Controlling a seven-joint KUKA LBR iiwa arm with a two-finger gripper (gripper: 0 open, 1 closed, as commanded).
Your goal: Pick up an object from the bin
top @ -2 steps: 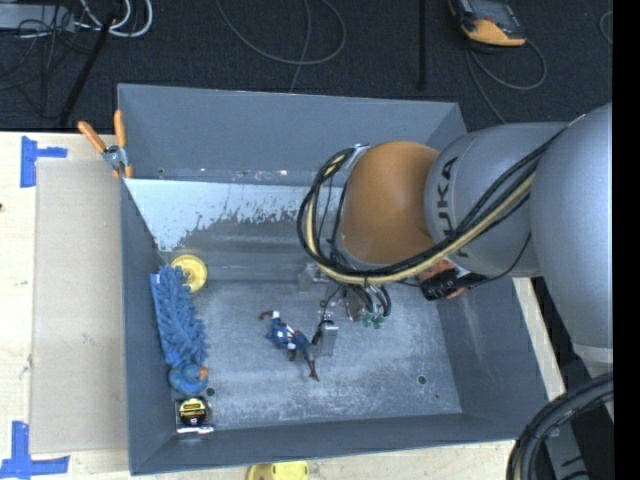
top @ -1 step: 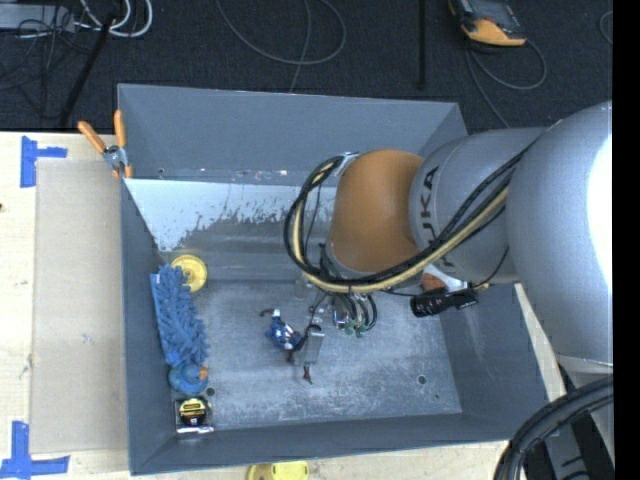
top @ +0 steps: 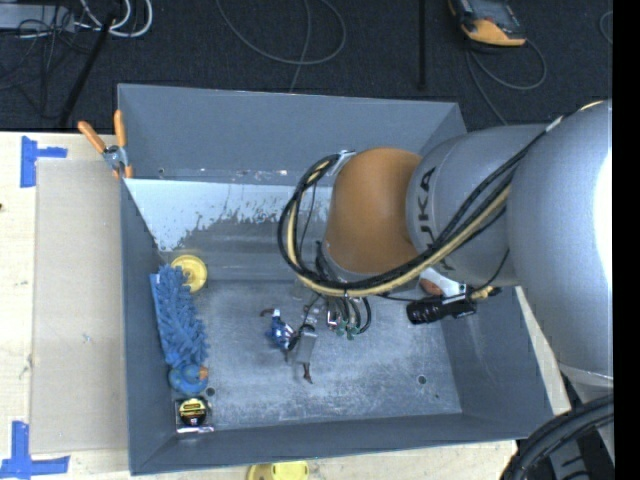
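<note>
Risk, left side: a long blue bristly strip lies along the left wall. A round yellow disc sits at its far end and a small blue-and-orange lump at its near end. A yellow-and-black tape measure sits in the near-left corner. All four are well apart from the gripper, so I judge little danger of disturbing them.
Risk, middle: a small, irregular blue plastic piece lies loose and alone on the bare floor of the grey metal bin. It looks light. A grasp begun off-centre could flick it leftward instead of catching it.
Risk, under the arm: the robot's dark gripper hangs low, close to the floor. Pressing further down could jam it against the metal.
Risk, right side: black and yellow cables loop round the orange wrist cover and might drag as the arm lifts.
Blue piece, position: on the bin floor, a little left of centre, just beside the gripper on its left. I cannot tell whether they touch.
Gripper, position: beneath the orange cover, immediately right of the blue piece.
Gripper, state: I cannot tell how wide it stands, nor whether it has anything in it.
</note>
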